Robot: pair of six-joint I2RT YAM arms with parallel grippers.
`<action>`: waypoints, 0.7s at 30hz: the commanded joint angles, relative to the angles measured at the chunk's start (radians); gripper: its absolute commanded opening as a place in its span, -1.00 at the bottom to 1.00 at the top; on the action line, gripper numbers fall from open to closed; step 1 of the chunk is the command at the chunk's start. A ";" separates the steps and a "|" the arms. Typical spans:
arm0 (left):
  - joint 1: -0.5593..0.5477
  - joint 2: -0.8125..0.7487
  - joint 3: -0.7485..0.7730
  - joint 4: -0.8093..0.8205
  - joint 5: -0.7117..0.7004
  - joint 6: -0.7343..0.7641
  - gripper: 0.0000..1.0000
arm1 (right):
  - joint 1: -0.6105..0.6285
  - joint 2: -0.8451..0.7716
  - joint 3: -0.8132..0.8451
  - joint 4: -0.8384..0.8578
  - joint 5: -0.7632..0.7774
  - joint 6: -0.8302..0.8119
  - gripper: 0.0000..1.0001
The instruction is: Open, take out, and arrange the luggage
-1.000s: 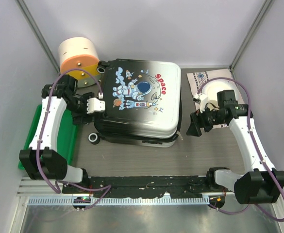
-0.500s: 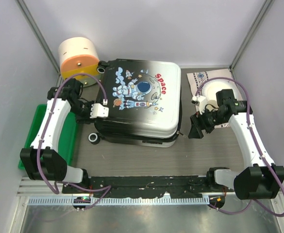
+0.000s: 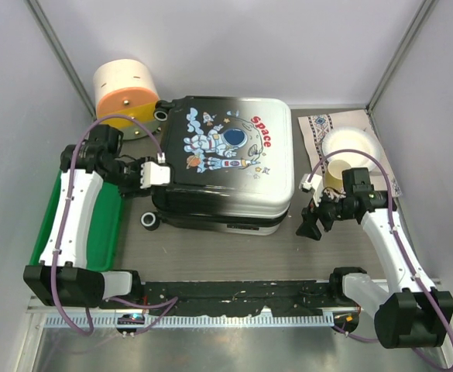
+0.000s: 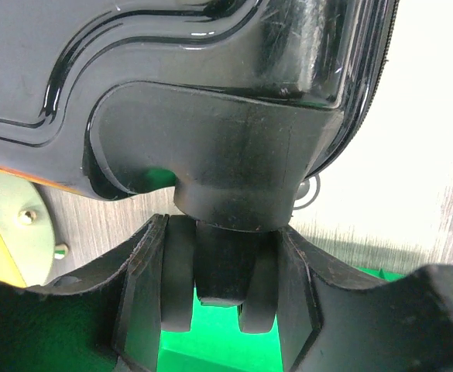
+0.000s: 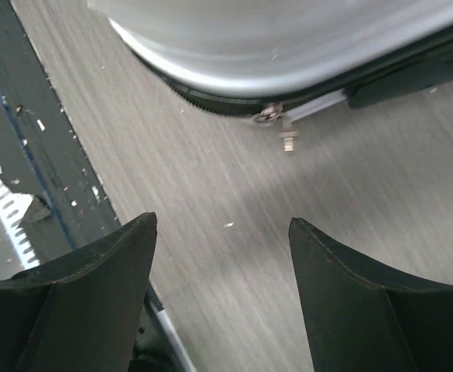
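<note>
The luggage point(image 3: 230, 159) lies flat mid-table, astronaut "Space" print up, shell white at the right side and black at the left side. My left gripper point(image 3: 163, 174) is at its left edge, shut on a black double wheel point(image 4: 218, 271) under the shell's corner point(image 4: 211, 139); in the left wrist view my left gripper point(image 4: 220, 294) has one finger on each side of the wheel. My right gripper point(image 3: 307, 227) is open and empty, just off the luggage's near right corner. In the right wrist view my right gripper point(image 5: 222, 221) is above bare table, with the zipper pull point(image 5: 288, 139) ahead.
A green tray point(image 3: 48, 232) lies at the left and shows under the wheel point(image 4: 211, 341). A cream-and-orange cylinder point(image 3: 124, 85) stands at the back left. A white bowl point(image 3: 350, 147) on a patterned cloth point(image 3: 315, 128) sits at the right. A black rail point(image 3: 234, 291) runs along the front.
The luggage has shifted slightly right and turned a little. My right gripper has moved nearer, toward the front corner, uncovering the bowl. My left arm has stayed at the wheel.
</note>
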 commanded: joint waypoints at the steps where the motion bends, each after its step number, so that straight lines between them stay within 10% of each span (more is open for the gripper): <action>1: 0.021 -0.025 0.027 -0.121 0.064 -0.074 -1.00 | 0.004 -0.002 -0.015 0.156 -0.053 -0.026 0.48; 21: 0.032 0.050 -0.067 -0.035 -0.004 -0.042 -1.00 | 0.004 -0.025 -0.282 0.657 -0.250 -0.024 0.12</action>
